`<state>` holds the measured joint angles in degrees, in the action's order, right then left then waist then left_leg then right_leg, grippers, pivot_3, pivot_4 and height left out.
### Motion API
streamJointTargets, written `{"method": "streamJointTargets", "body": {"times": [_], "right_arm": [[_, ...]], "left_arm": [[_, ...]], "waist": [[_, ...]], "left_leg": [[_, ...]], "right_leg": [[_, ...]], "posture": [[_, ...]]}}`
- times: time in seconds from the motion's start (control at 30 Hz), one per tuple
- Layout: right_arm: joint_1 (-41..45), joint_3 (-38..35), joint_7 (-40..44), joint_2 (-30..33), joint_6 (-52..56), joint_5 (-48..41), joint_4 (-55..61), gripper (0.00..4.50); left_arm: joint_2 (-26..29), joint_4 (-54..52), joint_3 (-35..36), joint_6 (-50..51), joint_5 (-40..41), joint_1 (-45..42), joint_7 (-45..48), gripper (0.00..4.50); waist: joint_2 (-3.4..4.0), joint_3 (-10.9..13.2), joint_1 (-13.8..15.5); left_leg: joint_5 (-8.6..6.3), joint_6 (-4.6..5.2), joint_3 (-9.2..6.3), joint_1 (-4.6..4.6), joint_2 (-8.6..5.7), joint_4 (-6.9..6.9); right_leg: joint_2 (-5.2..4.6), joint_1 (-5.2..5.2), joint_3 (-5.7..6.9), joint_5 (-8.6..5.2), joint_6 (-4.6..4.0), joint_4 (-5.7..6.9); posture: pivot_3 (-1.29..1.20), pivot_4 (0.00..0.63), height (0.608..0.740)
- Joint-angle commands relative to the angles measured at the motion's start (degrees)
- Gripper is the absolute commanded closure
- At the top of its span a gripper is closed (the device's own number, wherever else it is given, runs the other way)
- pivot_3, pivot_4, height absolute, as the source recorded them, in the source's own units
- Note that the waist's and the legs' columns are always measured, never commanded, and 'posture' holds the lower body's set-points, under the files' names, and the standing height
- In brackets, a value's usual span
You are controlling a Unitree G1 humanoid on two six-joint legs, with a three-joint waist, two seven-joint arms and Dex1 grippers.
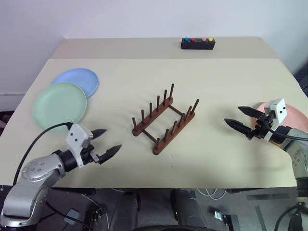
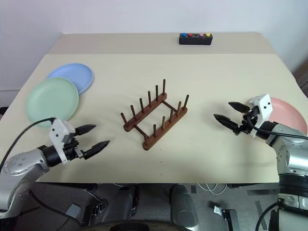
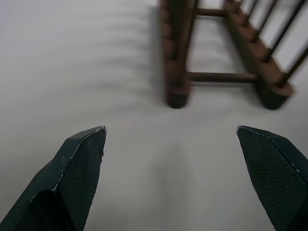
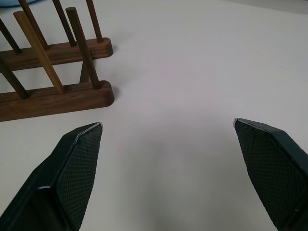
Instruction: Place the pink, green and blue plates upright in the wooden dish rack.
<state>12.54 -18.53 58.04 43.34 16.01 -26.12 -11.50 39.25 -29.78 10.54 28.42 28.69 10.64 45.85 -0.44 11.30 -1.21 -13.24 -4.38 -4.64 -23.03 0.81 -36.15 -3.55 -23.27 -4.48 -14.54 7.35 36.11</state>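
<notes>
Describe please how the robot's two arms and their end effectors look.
Both arms are silver-grey metal with rounded joints and a black cable running along each. Each wrist carries a small white box. The left end effector and right end effector each have two black, pointed fingers; their inner faces show a fine cross-hatched texture.

Dark brown wooden dish rack (image 1: 165,119) empty at mid-worktop, 2 rails set diagonally with upright pegs, mint green plate (image 1: 59,104) flat at far left, light blue plate (image 1: 78,80) flat just behind it, tucked under its rim, salmon pink plate (image 2: 288,113) flat at right edge
</notes>
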Motion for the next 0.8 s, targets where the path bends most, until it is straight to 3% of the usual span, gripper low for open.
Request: {"method": "streamJointTargets", "body": {"times": [0.03, 0.17, 0.37, 0.63, 0.73, 0.8], "right_arm": [[-1.4, -0.6, -0.7, -0.5, 1.1, -1.7, 5.1, 0.05], [-3.3, -1.2, -1.4, -0.7, 2.6, -2.5, 8.2, 0.05], [-6.2, -2.4, -2.9, -0.9, 3.6, -3.6, 11.6, 0.05], [-10.4, -4.0, -5.0, -1.1, 5.2, -5.3, 16.6, 0.05], [-11.6, -4.4, -5.6, -1.0, 6.0, -6.1, 18.5, 0.0], [-12.8, -4.9, -5.3, -0.7, 7.3, -7.4, 20.2, 0.0]], "left_arm": [[1.6, -3.2, -3.5, 1.1, 1.4, 0.0, 2.8, 0.0], [0.7, -1.0, -12.8, 0.0, -2.8, -4.9, 3.9, 0.0], [-6.8, 5.2, -24.7, -2.0, -11.1, -12.9, -0.5, 0.0], [-12.7, 10.9, -28.1, -3.5, -16.4, -15.8, -5.4, 0.0], [-13.8, 12.7, -28.2, -4.3, -18.2, -16.5, -7.2, 0.87], [-14.3, 13.2, -28.1, -5.6, -18.4, -16.4, -7.2, 1.94]], "waist": [[0.0, 0.0, 0.0], [0.0, 0.0, 0.3], [0.0, 0.0, 0.2], [0.04, -0.1, 0.3], [0.05, -0.1, 0.4], [0.05, -0.1, 0.4]], "left_leg": [[0.0, 0.0, 0.0, 0.0, 0.0, 0.0], [0.0, 0.0, 0.0, -0.01, 0.0, -0.04], [0.0, 0.0, -0.01, -0.01, -0.01, -0.07], [0.0, 0.01, -0.02, 0.07, -0.01, -0.09], [0.0, 0.01, -0.01, 0.13, -0.02, -0.09], [0.0, 0.01, -0.01, 0.13, -0.02, -0.09]], "right_leg": [[0.0, 0.0, 0.0, 0.0, 0.0, 0.0], [0.0, 0.02, 0.0, -0.01, -0.01, -0.01], [0.01, 0.05, 0.01, 0.01, 0.01, -0.01], [0.01, 0.12, -0.01, 0.0, 0.01, 0.02], [0.01, 0.17, -0.01, 0.0, 0.0, 0.02], [0.01, 0.18, -0.01, 0.0, 0.01, 0.02]], "posture": [[0.0, 0.15, 0.73], [0.0, 0.15, 0.73], [0.0, 0.15, 0.73], [0.0, 0.15, 0.73], [0.0, 0.15, 0.73], [0.0, 0.15, 0.73]]}}
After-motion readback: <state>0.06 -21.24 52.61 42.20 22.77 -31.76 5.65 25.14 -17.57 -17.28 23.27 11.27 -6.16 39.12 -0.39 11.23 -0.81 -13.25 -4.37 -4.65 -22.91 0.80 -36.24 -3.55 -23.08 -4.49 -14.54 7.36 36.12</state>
